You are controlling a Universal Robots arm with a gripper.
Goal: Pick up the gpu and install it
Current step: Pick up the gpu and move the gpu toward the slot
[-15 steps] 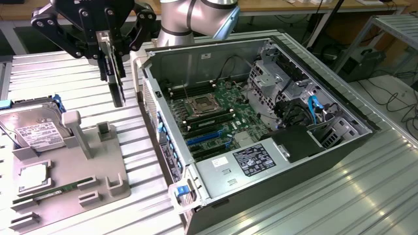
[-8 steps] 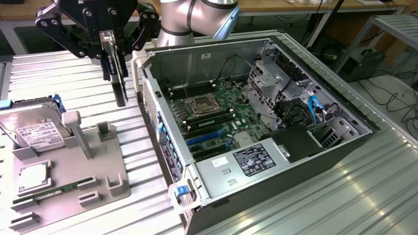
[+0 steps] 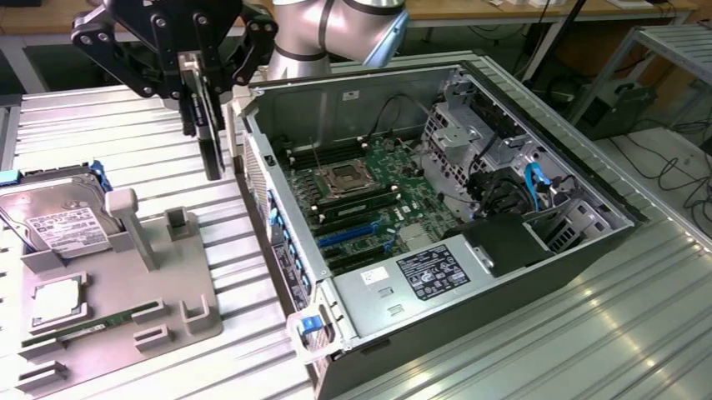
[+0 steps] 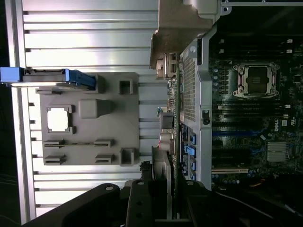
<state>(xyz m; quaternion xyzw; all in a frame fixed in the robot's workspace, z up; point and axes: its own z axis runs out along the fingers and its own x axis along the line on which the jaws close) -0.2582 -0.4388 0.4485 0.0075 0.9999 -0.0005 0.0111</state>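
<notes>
Ribbed metal table (image 3: 556, 342), cable-strewn floor (image 3: 659, 143) beyond

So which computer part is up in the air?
The gpu, the thin dark card hanging edge-down in the pincer; the hard drive and memory stick rest on the grey tray.

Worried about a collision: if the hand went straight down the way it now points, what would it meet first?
The gpu in the hand would likely touch the bare table beside the computer case first, though depth is unclear.

Hard drive (image 3: 56, 221) on parts tray (image 3: 167, 287), the exterior view's left; computer case (image 3: 323, 108) right; gpu (image 3: 210, 133) hanging between, far side.
</notes>
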